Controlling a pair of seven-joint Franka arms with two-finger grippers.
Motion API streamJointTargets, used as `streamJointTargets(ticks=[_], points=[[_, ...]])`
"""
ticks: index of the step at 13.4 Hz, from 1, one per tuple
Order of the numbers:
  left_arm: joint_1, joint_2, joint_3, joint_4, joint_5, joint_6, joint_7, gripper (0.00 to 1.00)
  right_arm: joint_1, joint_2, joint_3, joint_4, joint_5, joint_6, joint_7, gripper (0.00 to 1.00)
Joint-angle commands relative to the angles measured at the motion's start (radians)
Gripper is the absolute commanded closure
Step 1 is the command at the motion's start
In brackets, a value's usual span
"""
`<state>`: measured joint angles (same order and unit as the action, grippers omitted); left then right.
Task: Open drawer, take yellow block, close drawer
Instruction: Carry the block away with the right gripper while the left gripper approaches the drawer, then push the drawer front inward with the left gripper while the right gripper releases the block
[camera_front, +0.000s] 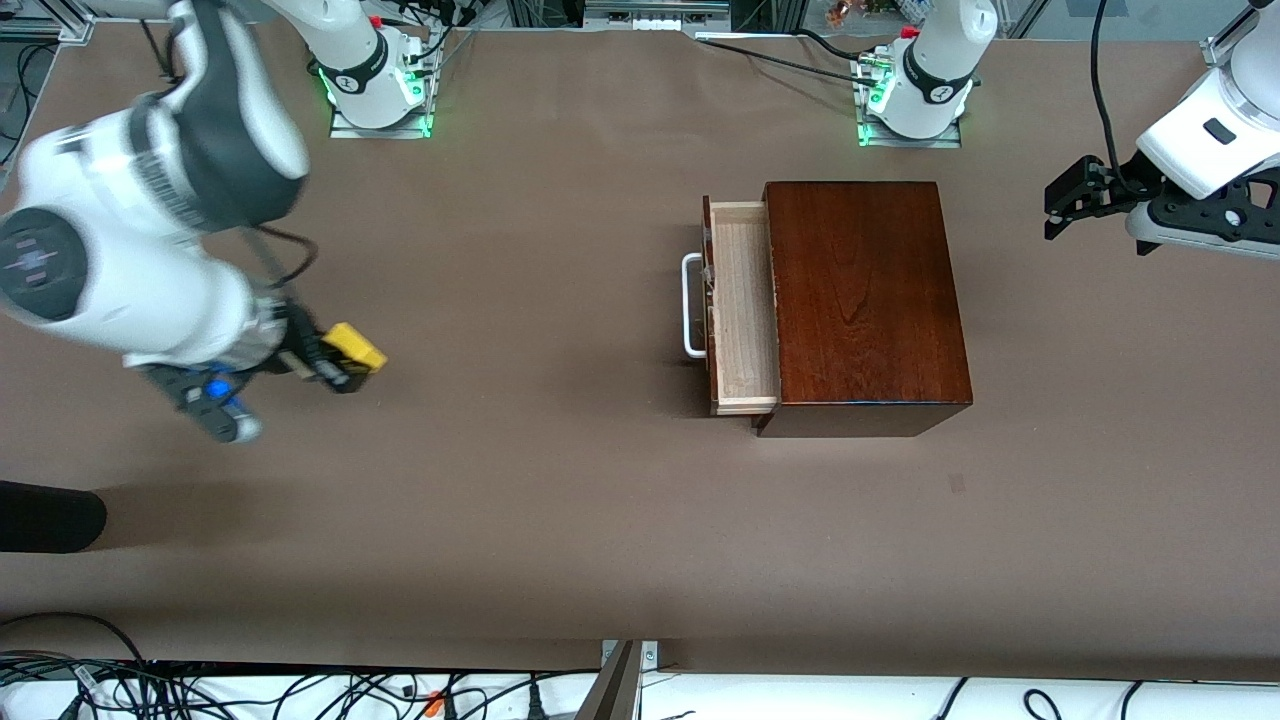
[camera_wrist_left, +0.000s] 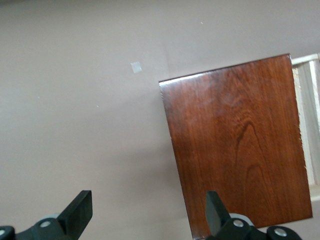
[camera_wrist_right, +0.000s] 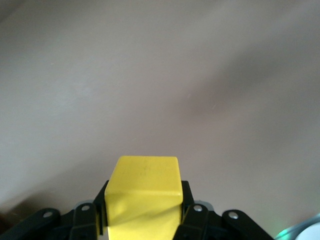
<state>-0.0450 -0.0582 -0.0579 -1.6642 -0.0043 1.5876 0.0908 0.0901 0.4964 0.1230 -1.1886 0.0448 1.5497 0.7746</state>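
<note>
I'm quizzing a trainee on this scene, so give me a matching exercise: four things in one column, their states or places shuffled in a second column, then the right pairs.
Things:
1. drawer
2. yellow block
3. left gripper
4. right gripper

States:
A. open, over bare table at the left arm's end
B. pulled out of the wooden box
C. shut on something
D. held above the table

Pairs: 1-B, 2-D, 3-A, 4-C
</note>
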Motion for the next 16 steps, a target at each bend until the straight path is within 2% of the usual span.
streamJointTargets(ticks=[1, 3, 5, 7, 8, 10, 14, 16], points=[[-0.026, 0.055, -0.049, 0.024, -0.080, -0.038, 0.020, 0.00, -0.102, -0.041, 0.007, -0.080, 0.021, 0.012, -0.203, 0.97], [-0.044, 0.113, -0.147, 0.026, -0.085, -0.037, 0.021, 0.00, -0.156, -0.035, -0.009, -0.124, 0.021, 0.062, -0.366, 0.97], [-0.061, 0.170, -0.276, 0.038, -0.085, -0.034, 0.018, 0.00, -0.187, -0.032, -0.025, -0.187, 0.021, 0.146, -0.473, 0.96], [-0.091, 0.259, -0.393, 0.104, -0.079, -0.023, 0.020, 0.00, -0.217, -0.012, -0.032, -0.267, 0.021, 0.243, -0.564, 0.96], [-0.116, 0.309, -0.422, 0.150, -0.068, -0.021, 0.021, 0.00, -0.236, -0.004, -0.032, -0.311, 0.021, 0.298, -0.599, 0.96], [-0.185, 0.398, -0.425, 0.187, -0.068, 0.049, 0.094, 0.00, -0.266, 0.030, -0.034, -0.364, 0.018, 0.366, -0.696, 0.96], [-0.292, 0.529, -0.422, 0.175, -0.049, 0.294, 0.356, 0.00, -0.319, 0.119, -0.037, -0.365, 0.010, 0.460, -0.814, 0.96], [-0.314, 0.598, -0.425, 0.175, 0.059, 0.392, 0.578, 0.00, -0.329, 0.157, -0.039, -0.367, 0.003, 0.503, -0.874, 0.96]])
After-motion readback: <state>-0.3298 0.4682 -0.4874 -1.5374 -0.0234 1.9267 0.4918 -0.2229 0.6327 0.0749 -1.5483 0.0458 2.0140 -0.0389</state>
